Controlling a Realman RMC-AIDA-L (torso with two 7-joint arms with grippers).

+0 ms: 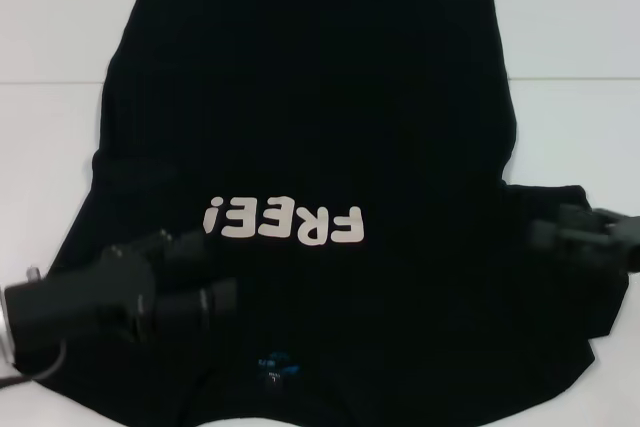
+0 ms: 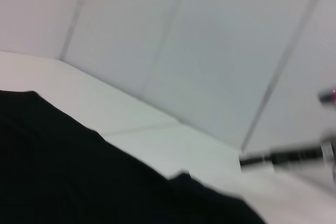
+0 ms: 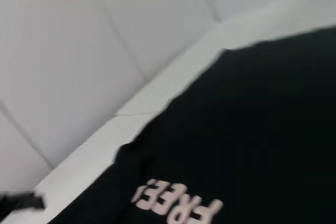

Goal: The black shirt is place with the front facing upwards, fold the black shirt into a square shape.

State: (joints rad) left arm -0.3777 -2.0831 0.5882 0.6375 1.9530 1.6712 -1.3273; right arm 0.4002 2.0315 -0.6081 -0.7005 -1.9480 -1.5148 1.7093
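The black shirt [image 1: 320,97] lies spread front up on the white table [image 1: 60,127], its hem at the far side. Its pale "FREE!" letters [image 1: 282,223] read upside down to me, and the small blue neck label [image 1: 275,362] is near the front edge. My left gripper [image 1: 215,269] is low over the shirt's left shoulder area, fingers apart and empty. My right gripper [image 1: 552,232] is at the shirt's right sleeve. The shirt also shows in the left wrist view [image 2: 79,182] and in the right wrist view [image 3: 252,129].
A seam [image 1: 50,82] crosses the white table behind the shirt's middle. Bare table lies left, right and beyond the shirt. White wall panels [image 2: 184,40] stand past the table's far edge.
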